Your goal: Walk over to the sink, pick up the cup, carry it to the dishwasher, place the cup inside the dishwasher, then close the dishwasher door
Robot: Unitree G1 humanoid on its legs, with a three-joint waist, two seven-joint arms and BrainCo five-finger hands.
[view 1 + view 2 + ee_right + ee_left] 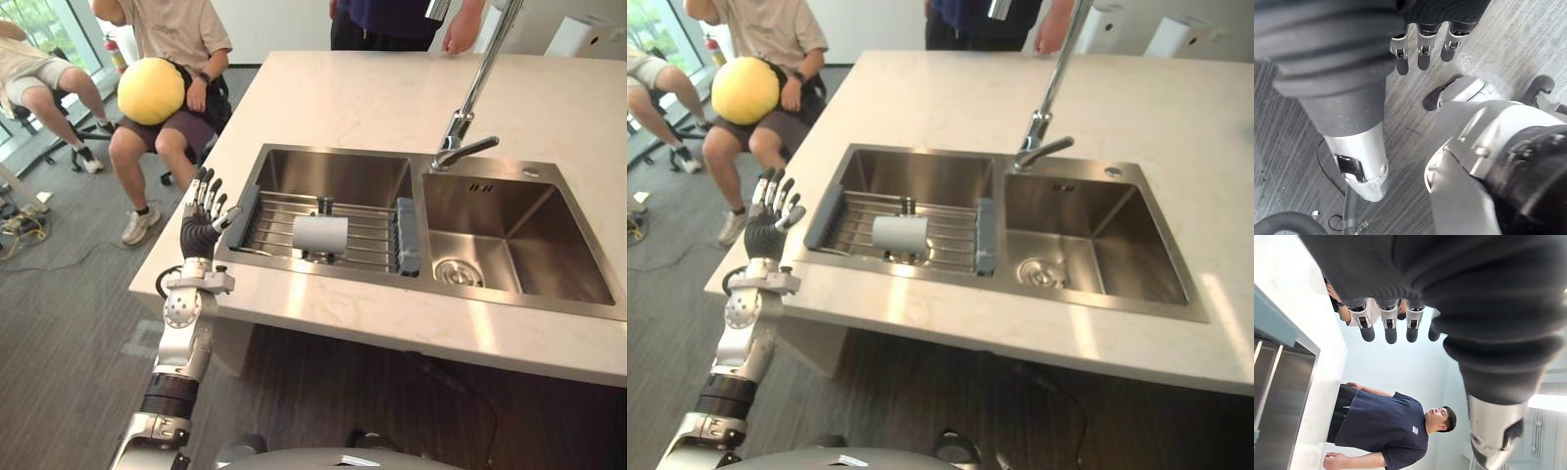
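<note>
Cup [320, 234], pale and lying on its side, rests on the wire rack [367, 240] that spans the left basin [333, 176] of the steel sink; nothing else lies on the rack, which has a dark block at each end. The right basin [509, 235] holds no loose thing, just its round drain [457, 271]; the tap [470, 108] rises from the rim between the two basins, its lever turned toward the right one.

Both eye views show the left hand [201, 230] raised at the left edge of the pale bench [343, 98], just beside the rack's left end and apart from the cup; its fingers are straight and spread upward, holding nothing. The left wrist view looks up past those fingers [1391, 330] to a standing person in a dark shirt [1386, 426] at the far side of the bench, whose trunk and hand show at the top of the eye views.

The right wrist view shows the right hand [1423, 51] hanging over the grey floor [1508, 44], fingers loose and nearly straight, with nothing in them.

The eye views also show a seated person [181, 39] left of the bench with a yellow ball [150, 90] on the lap.
</note>
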